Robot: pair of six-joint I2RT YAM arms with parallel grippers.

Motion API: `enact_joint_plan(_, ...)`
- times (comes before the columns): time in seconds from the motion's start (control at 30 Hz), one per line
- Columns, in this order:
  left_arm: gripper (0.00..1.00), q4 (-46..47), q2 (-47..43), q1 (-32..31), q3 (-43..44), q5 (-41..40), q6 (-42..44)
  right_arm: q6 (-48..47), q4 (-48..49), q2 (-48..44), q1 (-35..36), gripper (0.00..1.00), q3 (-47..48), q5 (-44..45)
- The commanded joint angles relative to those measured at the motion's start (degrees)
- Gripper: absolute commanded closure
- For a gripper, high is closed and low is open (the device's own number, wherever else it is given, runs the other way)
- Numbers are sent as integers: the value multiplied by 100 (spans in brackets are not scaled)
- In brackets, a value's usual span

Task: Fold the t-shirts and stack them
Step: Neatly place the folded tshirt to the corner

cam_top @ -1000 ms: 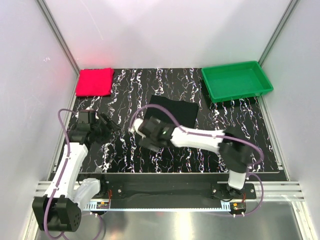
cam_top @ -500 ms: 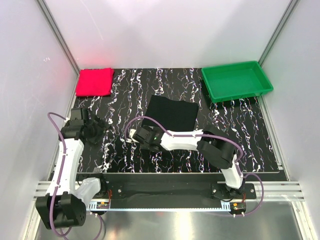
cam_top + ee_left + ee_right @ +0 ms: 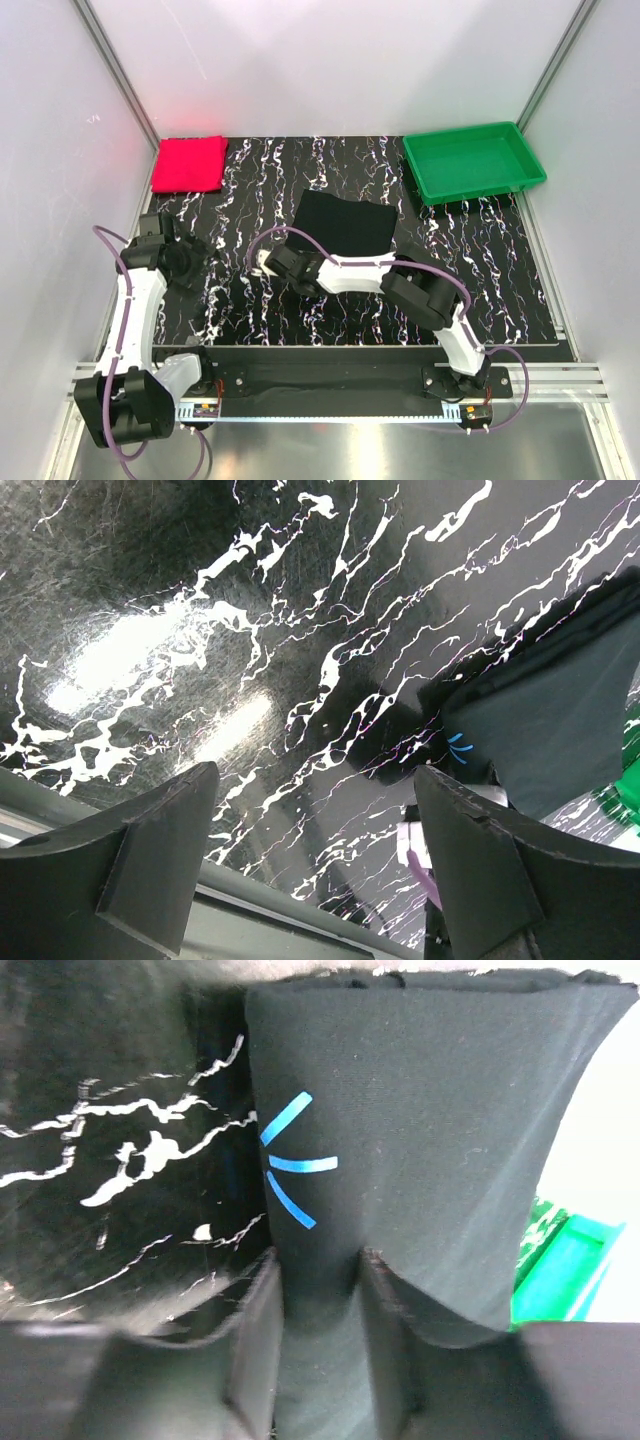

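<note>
White walls close in a black table (image 3: 480, 290) veined with white marbling, with both arms bolted at its near edge. The pinkish-red t-shirt (image 3: 188, 164) lies folded into a neat square at the far left corner, which looks like the base of the stack. A green tray (image 3: 470, 165) sits at the far right corner, apart from the cloth. The black t-shirt (image 3: 350, 222) lies folded near the middle of the table, its near left corner still lying on the surface. The right gripper (image 3: 318, 1265) is closing on that corner. In the right wrist view the dark cloth runs up between the two fingers, and a small blue mark (image 3: 290, 1165) shows just above their tips. Taking hold at a corner probably lets the arm lift or drag the folded shirt without undoing the fold. The left gripper (image 3: 315, 780) hovers over bare table toward the near left edge, jaws spread wide and holding nothing. It seems parked clear of the work. The likely next move is gripping the black shirt briefly and letting it go near the middle of the table. The fold could slip open in the process.
</note>
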Motion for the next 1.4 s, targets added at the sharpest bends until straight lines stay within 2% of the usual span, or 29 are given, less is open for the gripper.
enact_joint_plan(0.0, 15, 37, 124, 32, 273, 26, 108, 9, -40, 110, -122, 68, 85, -324)
enact_joint_plan(0.13, 14, 159, 528, 32, 317, 245, 434, 9, -48, -215, -139, 86, -90, -508)
enact_joint_plan(0.17, 14, 342, 589, 32, 274, 515, 513, 9, -48, -294, -148, 88, -134, -526)
enact_joint_plan(0.2, 14, 466, 642, 32, 247, 701, 671, 9, -48, -478, -157, 95, -187, -535)
enact_joint_plan(0.23, 14, 607, 739, 32, 195, 1225, 785, 26, -66, -575, -148, 100, -292, -544)
enact_joint_plan(0.37, 13, 1798, 661, 32, -173, 2097, 796, -26, -101, -1190, -148, 100, -644, -763)
enact_joint_plan(0.47, 7, 2537, 774, 32, -342, 2415, 532, -149, -110, -1621, -175, 100, -942, -824)
enact_joint_plan(0.53, 5, 3127, 958, -3, -543, 2879, 243, -175, -110, -1945, -192, 100, -1118, -1061)
enact_joint_plan(0.57, 4, 3844, 1116, -21, -623, 3039, 85, -176, -119, -2034, -192, 100, -1162, -1106)
enact_joint_plan(0.6, 4, 4112, 1439, -108, -676, 3136, -178, -176, -110, -2114, -210, 100, -1189, -1115)
enact_joint_plan(0.73, 1, 5131, 2170, -486, -798, 3365, -749, -141, -119, -2386, -298, 100, -1268, -1211)
enact_joint_plan(0.77, 1, 5856, 2259, -591, -869, 3392, -987, -132, -119, -2430, -306, 100, -1277, -1264)
enact_joint_plan(0.8, 1, 6090, 2356, -810, -904, 3366, -1328, -123, -110, -2466, -315, 100, -1295, -1291)
enact_joint_plan(0.93, 1, 6373, 2769, -1496, -677, 2911, -1481, -105, -119, -2650, -429, 100, -1365, -1458)
enact_joint_plan(1.03, 1, 7075, 3103, -1875, -712, 2751, -1928, -88, -119, -2782, -482, 100, -1409, -1571)
enact_joint_plan(1.2, 1, 6822, 3893, -2261, -299, 2611, -1895, -26, -110, -2932, -614, 100, -1374, -1616)
enact_joint_plan(1.37, 1, 6794, 4518, -2359, 79, 2531, -1815, 35, -119, -3116, -667, 100, -1391, -1721)
